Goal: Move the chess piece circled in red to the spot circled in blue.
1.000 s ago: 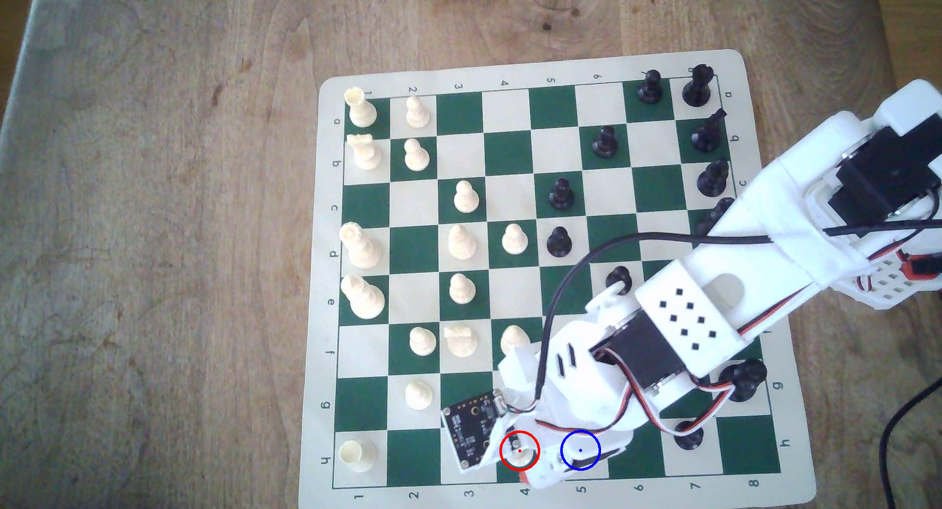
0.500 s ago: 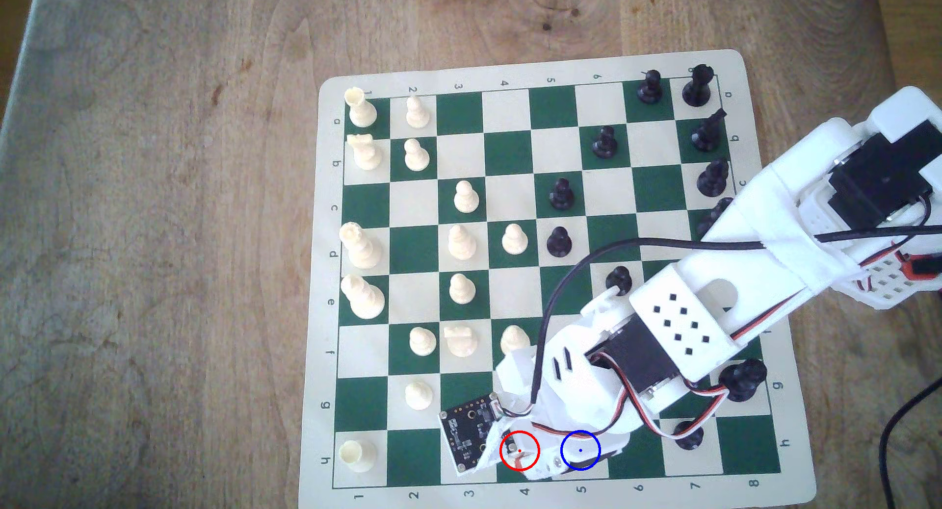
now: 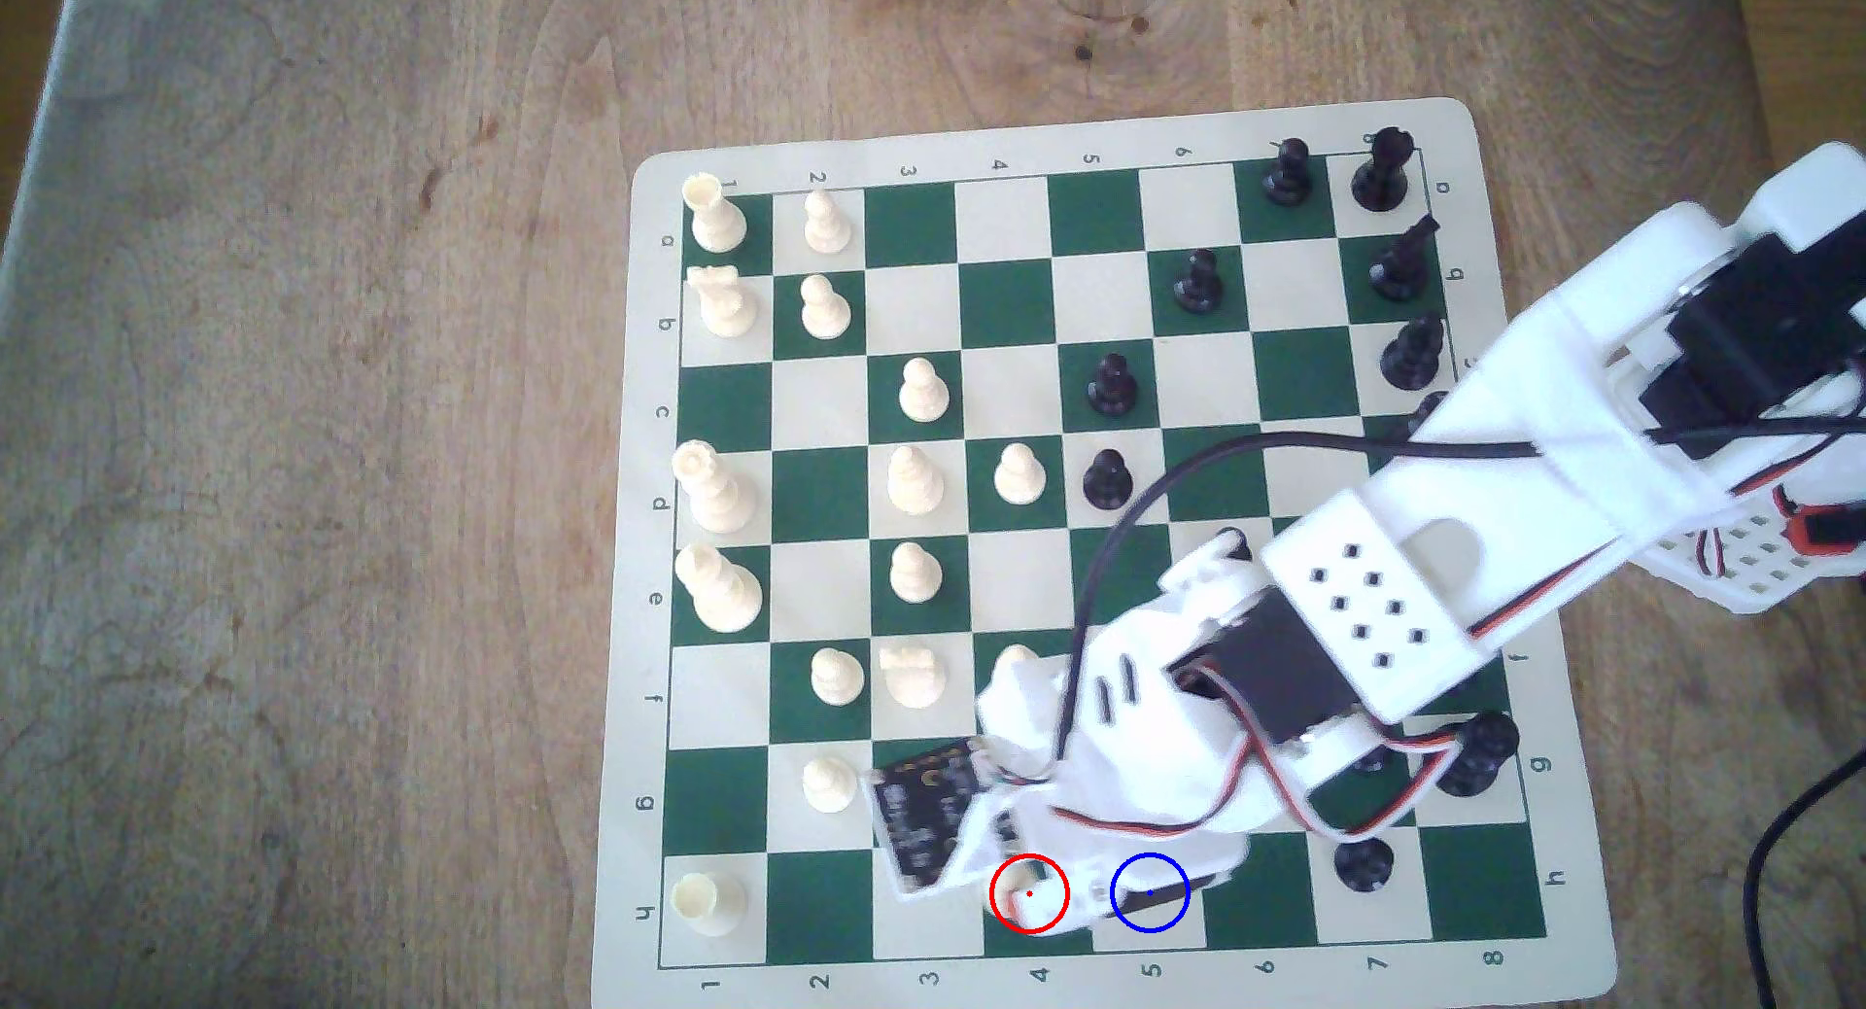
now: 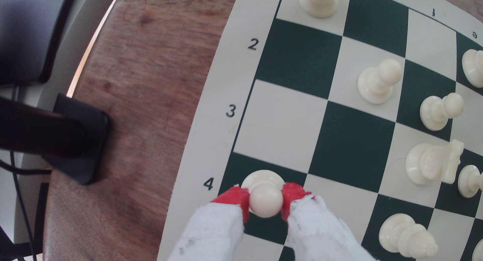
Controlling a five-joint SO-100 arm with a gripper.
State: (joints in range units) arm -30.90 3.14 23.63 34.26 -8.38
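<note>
The chess piece (image 4: 266, 204), a small cream pawn, stands on the dark green square beside the printed 4 at the board's rim. My gripper (image 4: 266, 199) is shut on its round head, with a red fingertip (image 4: 239, 198) pressing on each side. The pawn's base (image 4: 261, 178) shows beyond the head; I cannot tell whether it still touches the board. In the exterior view the gripper (image 3: 1022, 893) sits over the red ring, where a bit of the pawn (image 3: 1013, 880) shows. The spot (image 3: 1156, 925), a cream square with a blue ring, lies one square to the exterior view's right, partly under my wrist.
A cream rook (image 3: 707, 903) stands in the same row at the exterior view's left. A cream pawn (image 3: 828, 782) is close to my camera board, a cream piece (image 3: 1013, 661) sits by my wrist, and a black pawn (image 3: 1363, 863) lies past the spot. The board's rim (image 4: 209, 135) and the table edge are near.
My wrist and its camera board have shifted up in the exterior view, away from the board's near rim. The red fingertips have closed in on the pawn inside the red ring.
</note>
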